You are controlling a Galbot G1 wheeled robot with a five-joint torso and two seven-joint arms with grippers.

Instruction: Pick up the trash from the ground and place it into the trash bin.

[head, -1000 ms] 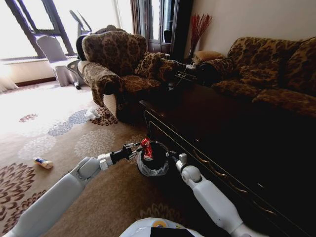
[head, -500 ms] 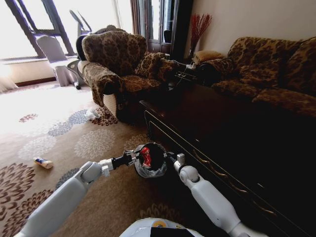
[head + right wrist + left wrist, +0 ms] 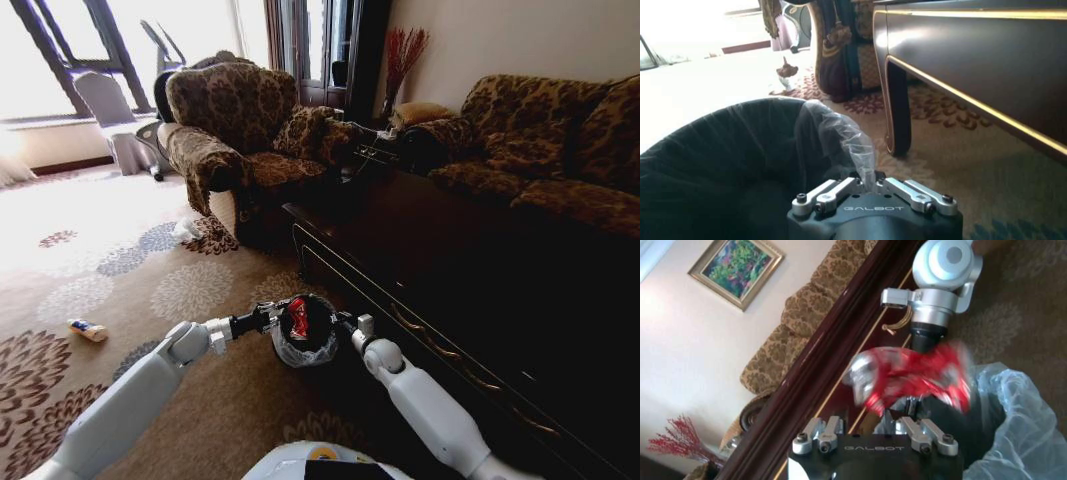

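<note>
Red can (image 3: 297, 305) over bin (image 3: 306, 345) mouth, left end effector (image 3: 275, 318) spread apart; right end effector (image 3: 865, 184) pinching bin's rim.

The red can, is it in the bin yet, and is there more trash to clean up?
Almost. The red can sits at the mouth of the trash bin, just off the open left gripper, blurred, probably dropping. The right gripper is shut on the bin's liner, holding the bin. Left to do: a yellowish piece lies on the carpet.
</note>
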